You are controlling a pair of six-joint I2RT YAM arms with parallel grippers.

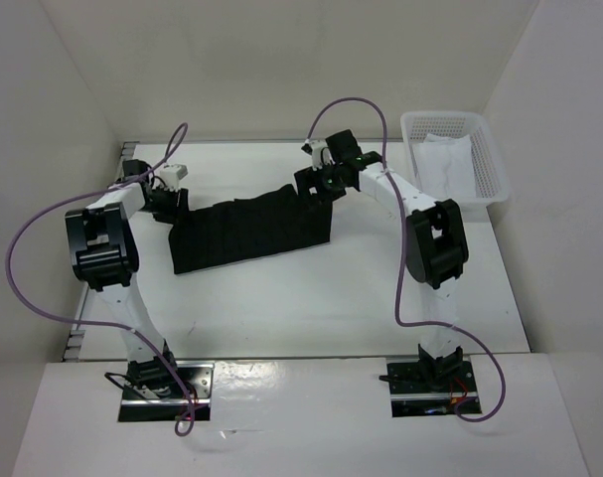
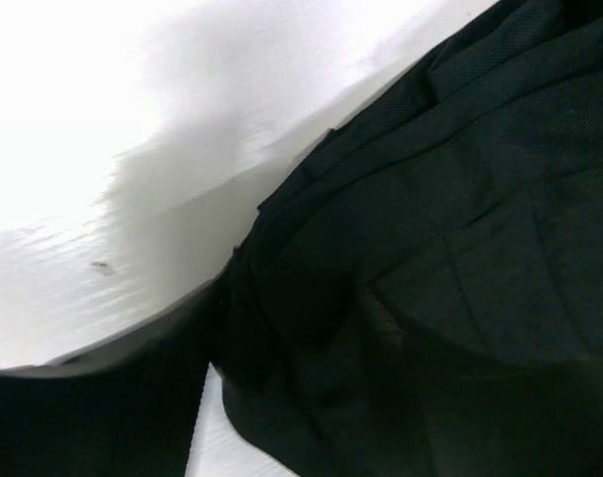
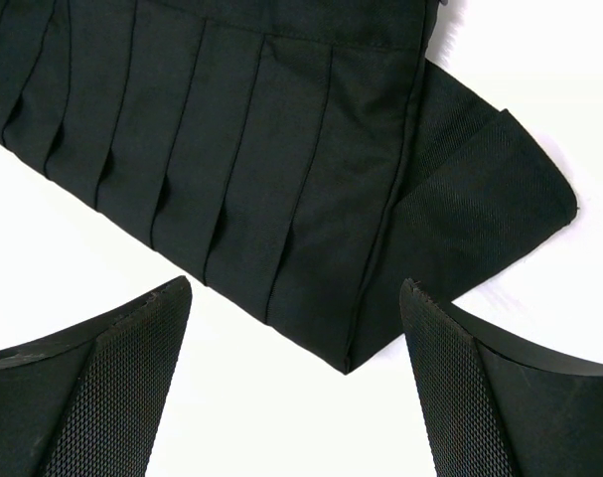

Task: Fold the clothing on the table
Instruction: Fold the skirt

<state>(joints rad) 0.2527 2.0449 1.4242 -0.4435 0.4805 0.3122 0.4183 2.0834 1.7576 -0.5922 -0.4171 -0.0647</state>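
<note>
- Two claws are flanking the clothing (image 1: 251, 234), lying upper-middle on the tabletop (image 1: 311, 298), readying a fold.
- We are seeing the right claw (image 3: 293, 296) hovering spread wide above its corner; the left claw (image 1: 170, 205) is crowding the cloth, half open, and whether it is closing we cannot tell.

A black pleated garment (image 1: 251, 234) lies stretched across the far half of the white table (image 1: 281, 308); a white mesh basket (image 1: 493, 164) sits at the far right corner.

clothing (image 3: 231, 149): matt black pleated cloth | fingers (image 3: 122, 397): dark, rough meshed pads | table (image 1: 311, 298): smooth white
</note>
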